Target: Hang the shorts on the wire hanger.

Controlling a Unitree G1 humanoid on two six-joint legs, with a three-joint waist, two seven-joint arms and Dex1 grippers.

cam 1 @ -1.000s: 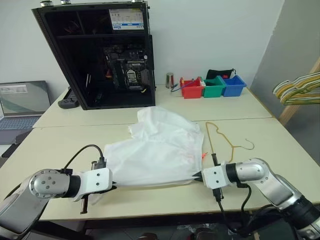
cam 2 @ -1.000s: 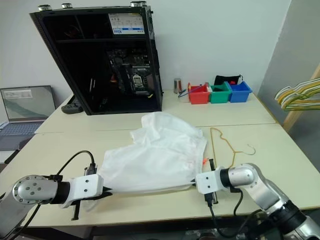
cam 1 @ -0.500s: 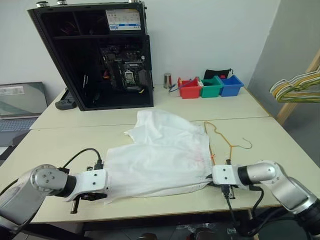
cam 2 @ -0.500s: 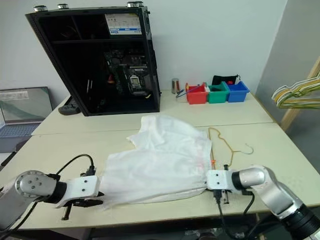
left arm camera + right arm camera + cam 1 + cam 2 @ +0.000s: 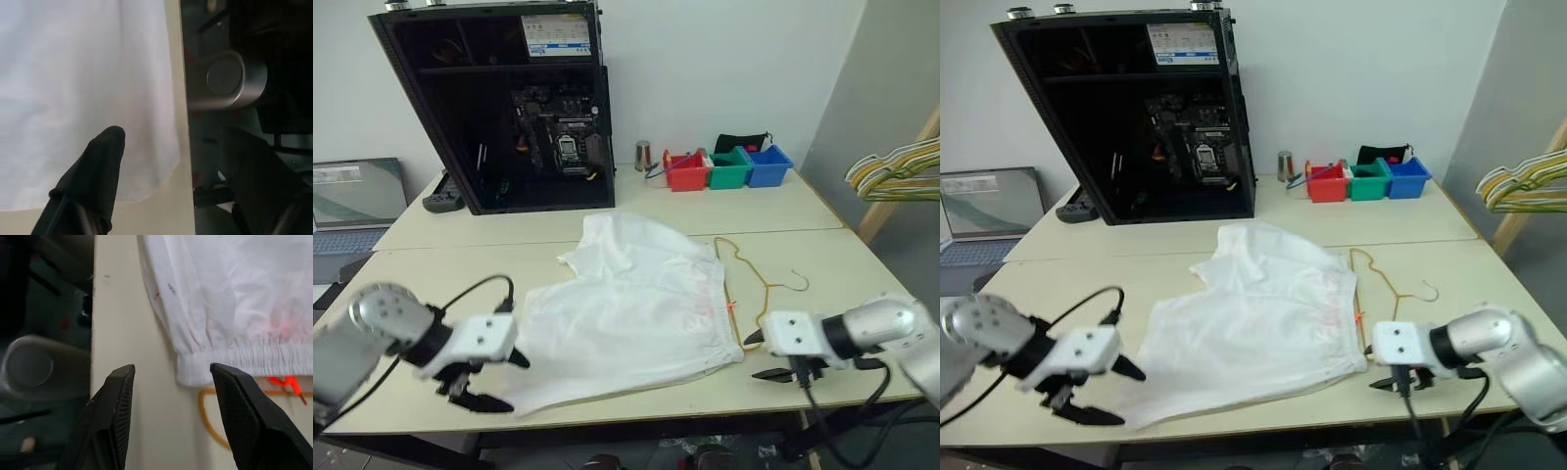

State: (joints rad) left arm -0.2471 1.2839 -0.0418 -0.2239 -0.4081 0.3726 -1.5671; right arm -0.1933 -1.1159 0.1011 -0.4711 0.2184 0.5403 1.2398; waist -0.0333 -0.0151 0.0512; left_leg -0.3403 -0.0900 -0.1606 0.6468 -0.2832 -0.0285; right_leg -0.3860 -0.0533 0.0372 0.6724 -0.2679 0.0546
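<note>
A laptop (image 5: pixel 357 201) sits at far left, off the pale desk; on the desk is an open black computer case (image 5: pixel 504 103), with red, green and blue bins (image 5: pixel 724 168) further right before a white wall. The left gripper (image 5: pixel 494 380) hovers wide apart and empty by the shorts (image 5: pixel 626 308), spread flat at the desk's middle. The wire hanger (image 5: pixel 754 279) lies against their right edge, and the right gripper (image 5: pixel 762 356) gapes empty beside the waistband corner.

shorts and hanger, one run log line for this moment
shorts: flat on table, unheld | wire hanger: beside shorts, partly under edge | left gripper: open, empty | right gripper: open, empty | hanging: not started
</note>
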